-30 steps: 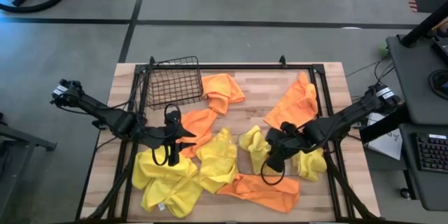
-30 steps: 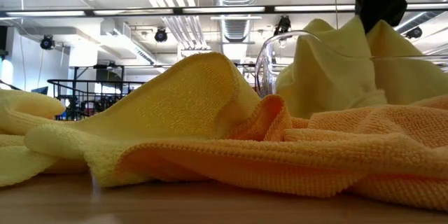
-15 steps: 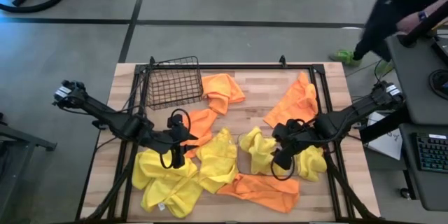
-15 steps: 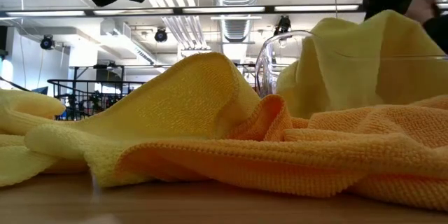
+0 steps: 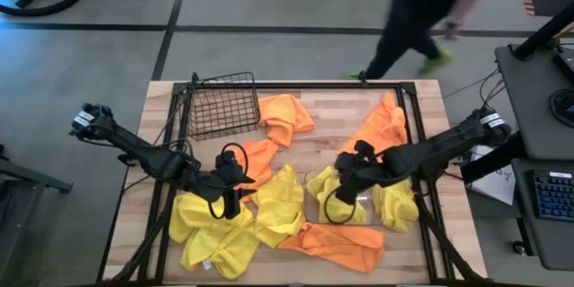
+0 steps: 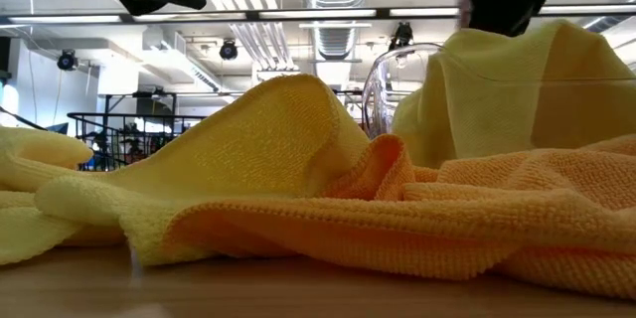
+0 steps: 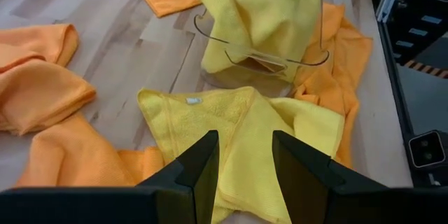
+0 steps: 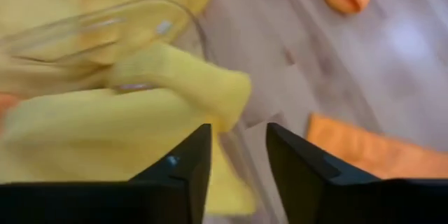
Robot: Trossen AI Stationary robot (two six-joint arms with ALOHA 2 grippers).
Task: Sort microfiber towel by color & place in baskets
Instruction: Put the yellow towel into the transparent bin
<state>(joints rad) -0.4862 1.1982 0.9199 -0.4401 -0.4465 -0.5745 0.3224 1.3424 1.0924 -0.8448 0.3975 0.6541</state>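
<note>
Left gripper (image 5: 226, 199) hung over the table's left-middle, above the big heap of yellow towels (image 5: 215, 229); fingers apart, nothing between them (left wrist view showed the two dark fingers (image 7: 203, 168) with a clear gap and a yellow towel (image 7: 238, 129) lying flat below). Right gripper (image 5: 339, 199) sat over the right-middle, just at the clear bin (image 5: 359, 204); fingers parted and empty, seen in the right wrist view with the bin's rim (image 8: 105, 21) and a yellow towel (image 8: 154, 84) draped over its edge.

Clear bin held yellow towels (image 7: 266, 24), some spilling over its wall. More yellow cloth lay right of the bin (image 5: 399, 208). Wire-mesh basket (image 5: 222, 105) stood at the back left of the wooden table (image 5: 332, 117), looking empty from above. Orange towels were loose on the table: one beside the basket (image 5: 285, 117), one at back right (image 5: 381, 130), one at the front (image 5: 336, 238), one under the left arm (image 5: 256, 157).

Low view: orange and yellow cloth (image 6: 298, 199) filled the foreground, bin behind. A person (image 5: 430, 9) walked past behind the table.
</note>
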